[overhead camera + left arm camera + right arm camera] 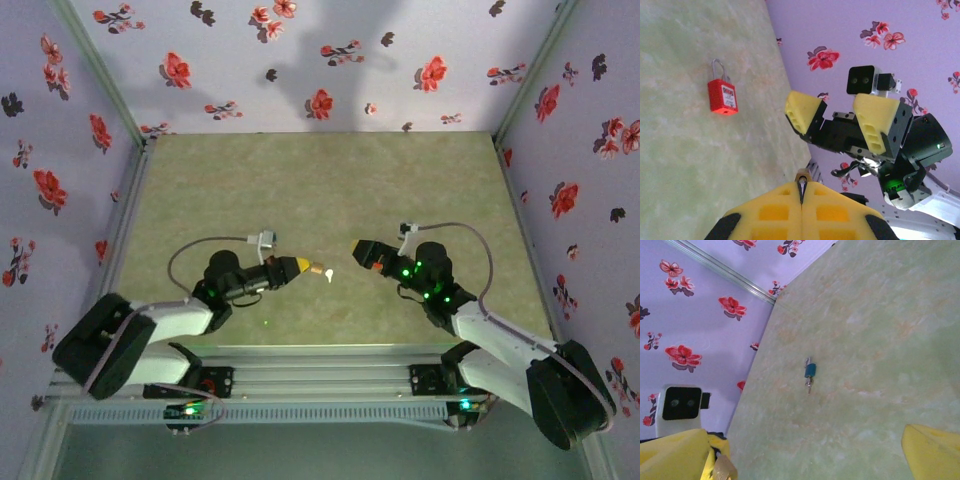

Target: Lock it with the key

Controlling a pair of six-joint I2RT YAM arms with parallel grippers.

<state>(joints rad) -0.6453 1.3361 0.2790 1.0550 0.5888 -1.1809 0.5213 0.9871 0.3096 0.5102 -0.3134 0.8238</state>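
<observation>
Your left gripper (801, 186) is pressed together on a small brass-coloured piece (802, 176) that sticks out well past the fingertips. I take it for a small padlock with a key in it. Your right gripper (836, 111) faces it over the middle of the tabletop (680, 165), jaws spread wide with nothing between them. A red padlock (722, 96) lies flat on the tabletop, well in from the edges and below the right gripper.

The step in hand looks like drawing the key out of the held brass lock. Keep the free right gripper up and let the left one bring the key to it. Close the right fingers on the key and pull it straight out. A skewed pull would likely twist the lock in the grip.

The body of the padlock on the tabletop is a red, boxy block, smooth like plastic, with a pale label; its shackle is a thin grey metal hoop. The gripper fingers are yellow wedges with moulded hollows. The tabletop is matte, mottled green. A small blue item (810, 371), with a grey loop at one end and a metal sliver at the other, also lies there. It is too small to tell whether it is a key or a lock.
</observation>
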